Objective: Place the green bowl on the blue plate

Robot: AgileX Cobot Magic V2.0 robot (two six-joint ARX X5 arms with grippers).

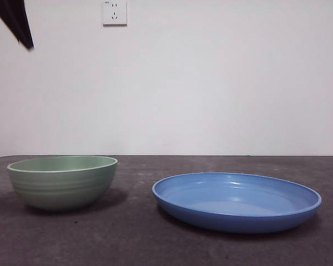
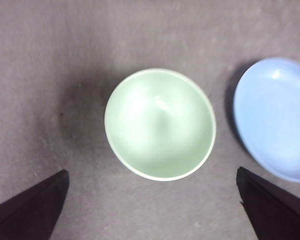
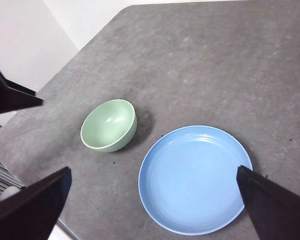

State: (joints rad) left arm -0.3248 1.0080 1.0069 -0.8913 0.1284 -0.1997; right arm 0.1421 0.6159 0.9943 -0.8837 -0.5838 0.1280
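Front view: a pale sage-green round glazed bowl (image 1: 62, 188) with faint horizontal ridges on its outer wall and a lighter rim stands upright on the dark grey, matte, slightly grainy worktop (image 1: 155, 244). A wide, shallow, glossy medium-blue round plate (image 1: 236, 200) with an upturned rim lies at 3 o'clock from the green bowl, near it but apart. A white wall socket (image 1: 114, 12) sits on the pale wall behind. One black arm tip (image 1: 16, 22) shows at the top corner, around 10 o'clock.

Left wrist view: the left end effector (image 2: 152, 205) hangs above the green bowl (image 2: 160, 124), looking straight into its smooth, bare inside. Its two black jaws are spread wide, touching and holding nothing. The blue plate (image 2: 275, 117) is cut by the frame edge just beside the bowl, a strip of worktop (image 2: 50, 60) between them.

Right wrist view: the right end effector (image 3: 152, 205) hovers high, jaws spread wide and holding nothing. The green bowl (image 3: 109, 125) and blue plate (image 3: 195, 179) lie side by side, not touching. A second black tip (image 3: 10, 94) shows at 9 o'clock.
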